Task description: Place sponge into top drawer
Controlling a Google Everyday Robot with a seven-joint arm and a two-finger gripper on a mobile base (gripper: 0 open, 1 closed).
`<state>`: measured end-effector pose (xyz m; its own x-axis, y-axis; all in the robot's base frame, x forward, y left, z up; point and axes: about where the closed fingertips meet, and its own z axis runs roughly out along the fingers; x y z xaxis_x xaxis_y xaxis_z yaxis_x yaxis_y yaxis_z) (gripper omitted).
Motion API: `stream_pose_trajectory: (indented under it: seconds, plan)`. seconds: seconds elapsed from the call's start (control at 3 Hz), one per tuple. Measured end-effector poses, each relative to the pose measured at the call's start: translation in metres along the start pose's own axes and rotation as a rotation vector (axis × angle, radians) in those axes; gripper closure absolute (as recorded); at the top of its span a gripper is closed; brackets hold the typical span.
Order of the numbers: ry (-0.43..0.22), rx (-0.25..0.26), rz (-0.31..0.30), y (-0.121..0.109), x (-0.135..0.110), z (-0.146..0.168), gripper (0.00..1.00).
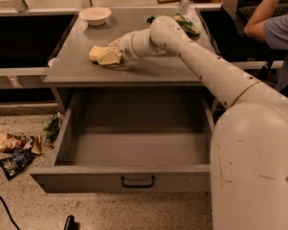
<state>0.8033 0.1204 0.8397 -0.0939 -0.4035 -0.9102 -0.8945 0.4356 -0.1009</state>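
The pale yellow sponge (97,52) lies on the grey cabinet top (149,71), towards its left side. My gripper (111,56) is at the sponge's right end, low over the top and touching the sponge, with the arm reaching in from the right. The top drawer (134,150) below is pulled wide open. Its grey inside holds nothing, and its dark handle (138,181) faces the front.
A small cream bowl (95,15) stands at the back left of the top. A green snack bag (185,24) lies at the back right, behind my arm. A person's arm (269,18) is at the far right. Snack packets (15,152) lie on the floor to the left.
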Motion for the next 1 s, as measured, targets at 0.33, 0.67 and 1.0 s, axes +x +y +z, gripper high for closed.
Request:
stream_pose_trajectory:
  seconds: [0.33, 0.67, 1.0]
  plan:
    - [-0.065, 0.008, -0.042, 0.006, -0.026, -0.027, 0.89]
    - [-0.086, 0.041, -0.105, 0.016, -0.05, -0.062, 1.0]
    - [-0.086, 0.042, -0.108, 0.017, -0.052, -0.064, 1.0]
